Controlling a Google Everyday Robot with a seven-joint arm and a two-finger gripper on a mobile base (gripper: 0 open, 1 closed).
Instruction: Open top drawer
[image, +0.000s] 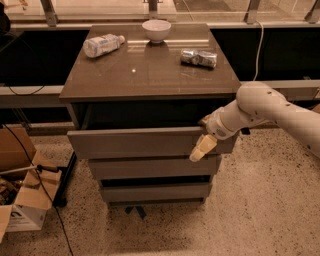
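The top drawer (135, 142) is the widest grey-brown front of the cabinet. It stands pulled out a little, with a dark gap under the tabletop. My gripper (202, 137) comes in from the right on a white arm and sits at the drawer front's upper right edge. One pale finger (202, 148) hangs down over the outside of the panel. The other finger is hidden behind the front. The mid-width drawer front (150, 167) and the narrowest drawer front (152, 192) sit below it.
On the cabinet top (150, 75) lie a plastic bottle (102, 45), a white bowl (156, 30) and a crushed can (199, 58). Cardboard boxes (22, 200) and cables lie on the floor at the left. A dark ledge runs behind the cabinet.
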